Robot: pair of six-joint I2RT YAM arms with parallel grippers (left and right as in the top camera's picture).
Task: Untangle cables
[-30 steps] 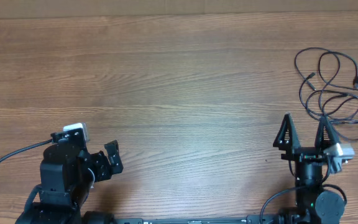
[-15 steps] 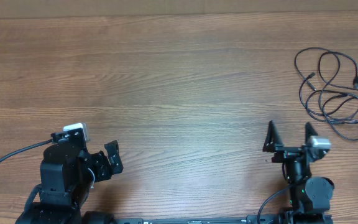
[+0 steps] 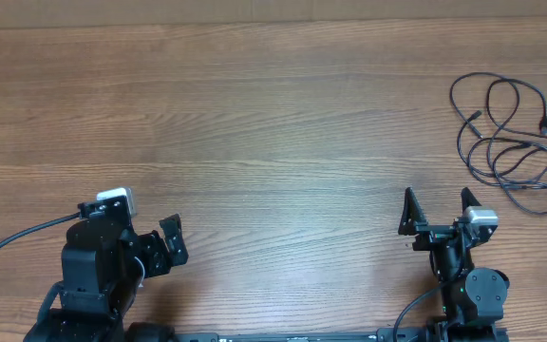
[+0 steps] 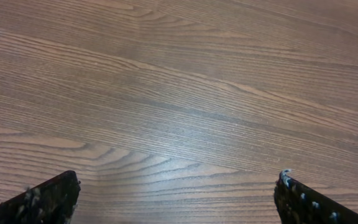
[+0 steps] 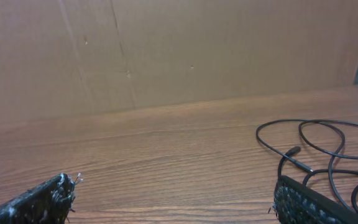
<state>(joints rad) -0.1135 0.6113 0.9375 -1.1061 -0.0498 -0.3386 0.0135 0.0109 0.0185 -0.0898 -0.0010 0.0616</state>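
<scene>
Right pincer [image 3: 435,196], agape and empty, farther from the cables [image 3: 513,142] than before.

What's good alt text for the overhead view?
A loose tangle of thin black cables lies at the right side of a wooden table, untouched. The right gripper sits near the front edge, short of the tangle, jaws open and empty; the left gripper is at front left, far from the cables.
</scene>
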